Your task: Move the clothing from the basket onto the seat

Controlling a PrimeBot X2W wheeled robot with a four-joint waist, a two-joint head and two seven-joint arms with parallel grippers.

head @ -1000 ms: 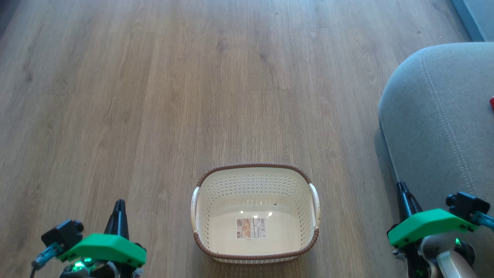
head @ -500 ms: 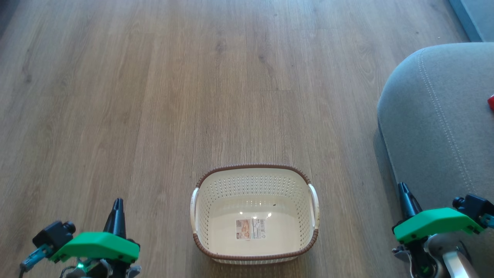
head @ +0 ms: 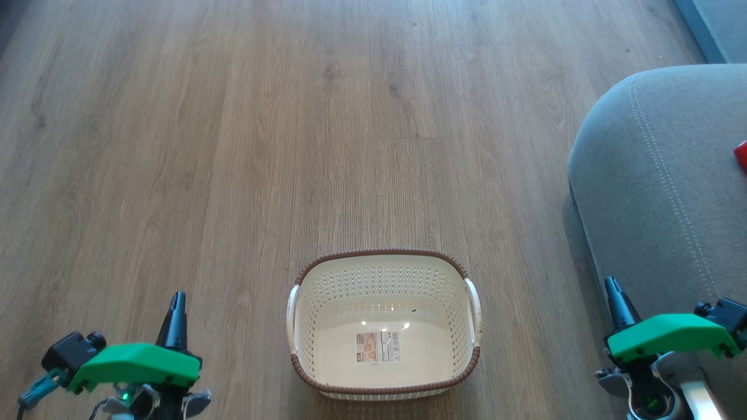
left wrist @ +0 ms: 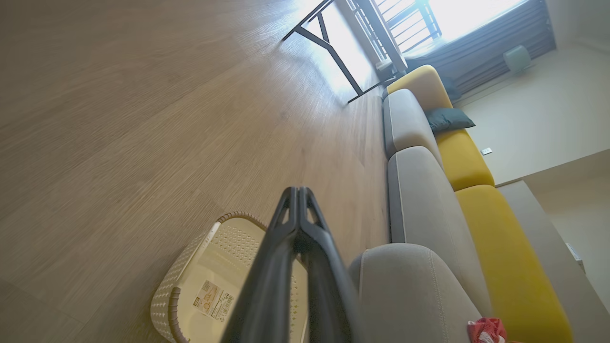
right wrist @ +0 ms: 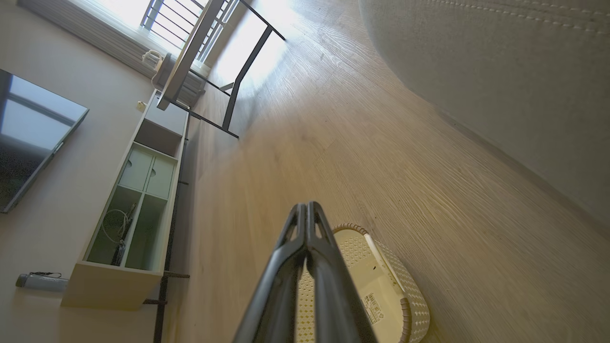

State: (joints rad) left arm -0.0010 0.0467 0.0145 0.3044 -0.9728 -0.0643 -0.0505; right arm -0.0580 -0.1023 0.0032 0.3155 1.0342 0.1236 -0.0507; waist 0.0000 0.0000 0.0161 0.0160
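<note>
The cream basket with its brown rim stands on the wood floor at bottom centre, holding nothing but its label sticker. The grey seat rises at the right. A sliver of red clothing lies on it at the right edge; in the left wrist view red clothing lies on the seat near the yellow backrest. My left gripper hangs shut at lower left, well left of the basket. My right gripper is shut at lower right, beside the seat's front, with the basket well to its left.
Bare wood floor stretches ahead and to the left of the basket. Farther off stand a black-legged table, a sofa with yellow backrests and a teal cushion, a low shelf unit and a wall screen.
Both grippers have stayed almost in place in the head view. The head view has shifted slightly; basket and seat keep their places.
</note>
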